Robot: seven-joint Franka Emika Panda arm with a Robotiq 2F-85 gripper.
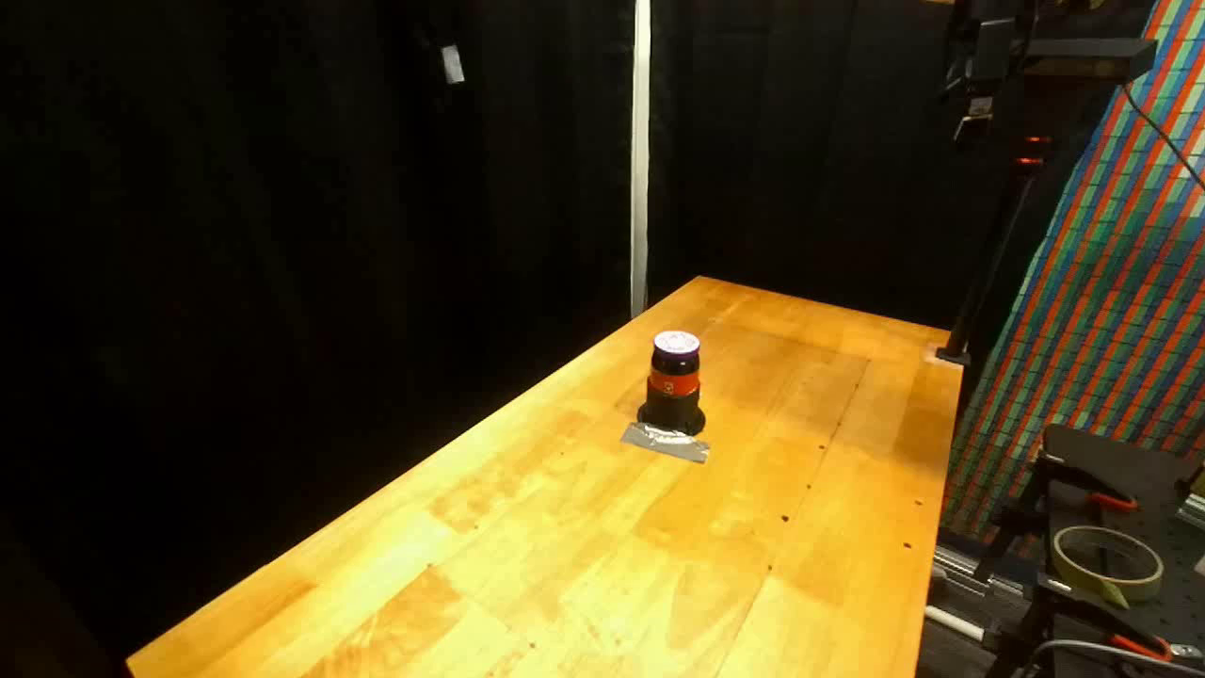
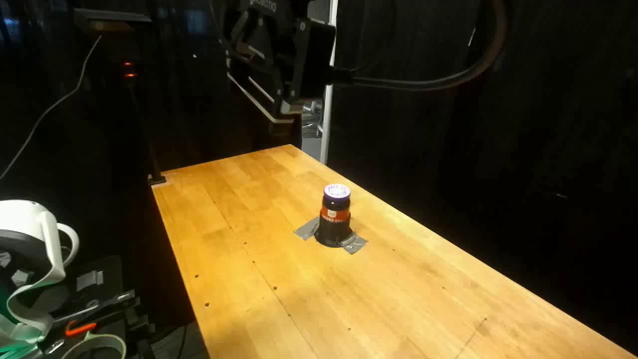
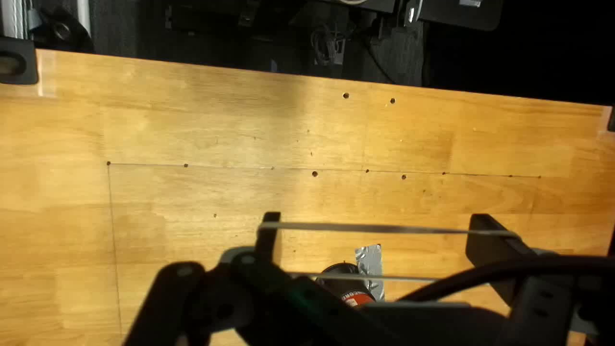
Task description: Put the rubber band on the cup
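The cup [image 1: 675,381] stands upright on the wooden table, dark with a red-orange stripe and a pale lid. It also shows in an exterior view [image 2: 335,219]. In the wrist view the cup [image 3: 342,286] is partly hidden behind the gripper's linkage and cable. My gripper [image 3: 375,228] is open, its fingers wide apart. A pale rubber band [image 3: 365,227] is stretched around both fingers in two near-parallel strands; one strand crosses in front of the cup's view. In an exterior view the gripper [image 2: 259,92] with the band [image 2: 249,97] is high above the table, apart from the cup.
Grey tape strips [image 2: 355,244] lie at the cup's base on the wooden table [image 1: 602,565]. A thin stand [image 2: 144,129] rises at the table's far corner. A dark cable [image 2: 423,85] hangs from the gripper. A tape roll [image 1: 1108,563] lies on a side surface.
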